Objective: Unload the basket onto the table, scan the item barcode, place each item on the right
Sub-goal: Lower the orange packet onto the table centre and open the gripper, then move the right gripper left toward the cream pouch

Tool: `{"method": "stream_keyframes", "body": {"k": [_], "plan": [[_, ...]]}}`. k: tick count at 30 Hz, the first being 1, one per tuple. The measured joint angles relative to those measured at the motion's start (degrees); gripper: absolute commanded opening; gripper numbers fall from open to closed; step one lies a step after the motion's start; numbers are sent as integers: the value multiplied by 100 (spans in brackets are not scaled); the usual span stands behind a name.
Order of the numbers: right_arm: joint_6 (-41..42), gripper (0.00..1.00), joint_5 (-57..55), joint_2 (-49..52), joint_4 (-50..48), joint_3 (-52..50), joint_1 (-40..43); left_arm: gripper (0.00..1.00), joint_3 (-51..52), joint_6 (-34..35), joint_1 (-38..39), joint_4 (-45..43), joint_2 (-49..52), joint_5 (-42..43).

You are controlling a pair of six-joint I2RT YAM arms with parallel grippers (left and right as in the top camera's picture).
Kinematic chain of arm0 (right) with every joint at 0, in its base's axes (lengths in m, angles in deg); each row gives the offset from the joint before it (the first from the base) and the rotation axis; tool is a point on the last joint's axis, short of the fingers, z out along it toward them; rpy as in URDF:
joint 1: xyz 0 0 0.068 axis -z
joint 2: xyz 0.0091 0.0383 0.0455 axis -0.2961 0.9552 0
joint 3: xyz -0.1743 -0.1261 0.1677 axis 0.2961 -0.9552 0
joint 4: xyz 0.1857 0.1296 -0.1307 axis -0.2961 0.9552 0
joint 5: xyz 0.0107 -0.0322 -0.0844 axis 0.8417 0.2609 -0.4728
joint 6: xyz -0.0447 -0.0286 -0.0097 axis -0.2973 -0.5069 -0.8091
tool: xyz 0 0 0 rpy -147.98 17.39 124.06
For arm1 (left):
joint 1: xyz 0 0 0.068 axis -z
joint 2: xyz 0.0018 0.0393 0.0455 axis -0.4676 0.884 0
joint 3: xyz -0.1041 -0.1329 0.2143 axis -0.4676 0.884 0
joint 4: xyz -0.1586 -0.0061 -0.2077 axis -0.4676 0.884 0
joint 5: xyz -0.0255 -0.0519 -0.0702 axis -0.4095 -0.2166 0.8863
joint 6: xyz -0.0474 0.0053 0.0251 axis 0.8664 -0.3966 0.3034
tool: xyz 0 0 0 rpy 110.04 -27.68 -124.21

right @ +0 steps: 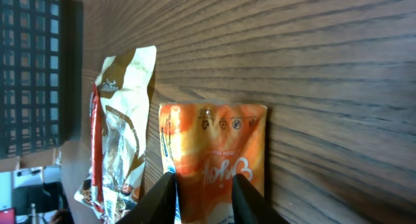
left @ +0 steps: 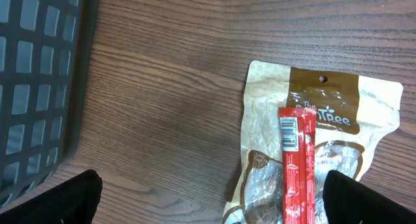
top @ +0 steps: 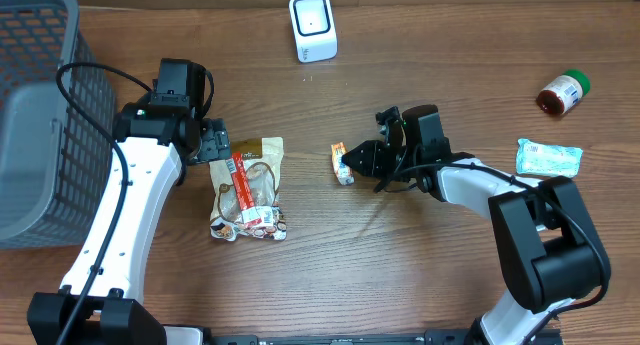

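Observation:
A small orange packet [top: 342, 165] lies on the table near the middle; in the right wrist view the orange packet [right: 214, 146] fills the space just beyond my fingers. My right gripper [top: 354, 161] [right: 203, 195] is at its right edge, jaws slightly apart, and the packet's face shows between them. A tan snack bag [top: 250, 185] with a red stick [left: 297, 165] across it lies left of centre. My left gripper [top: 212, 143] [left: 211, 208] hovers wide open over the bag's top end. A white scanner [top: 313, 27] stands at the back.
A grey mesh basket [top: 40, 115] fills the left side, its wall [left: 39, 87] close to the left gripper. A brown bottle with a green cap [top: 563, 93] and a teal packet [top: 548, 157] lie at the right.

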Motion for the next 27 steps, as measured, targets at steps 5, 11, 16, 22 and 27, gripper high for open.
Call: {"method": "stream_keyframes", "body": {"k": [5, 11, 16, 22, 27], "plan": [[0, 32, 107, 0, 0, 0, 111, 100, 0, 0, 0, -2, 0, 0], [-50, 36, 140, -52, 87, 2, 140, 100, 0, 0, 0, -2, 0, 0], [-155, 44, -125, -420, 1010, 280, 144, 100, 0, 0, 0, -2, 0, 0], [-660, 61, -1067, -966, 3021, 1447, 109, 100, 0, 0, 0, -2, 0, 0], [-1102, 70, -2031, -1051, 3941, 1996, -254, 100, 0, 0, 0, -2, 0, 0]]}}
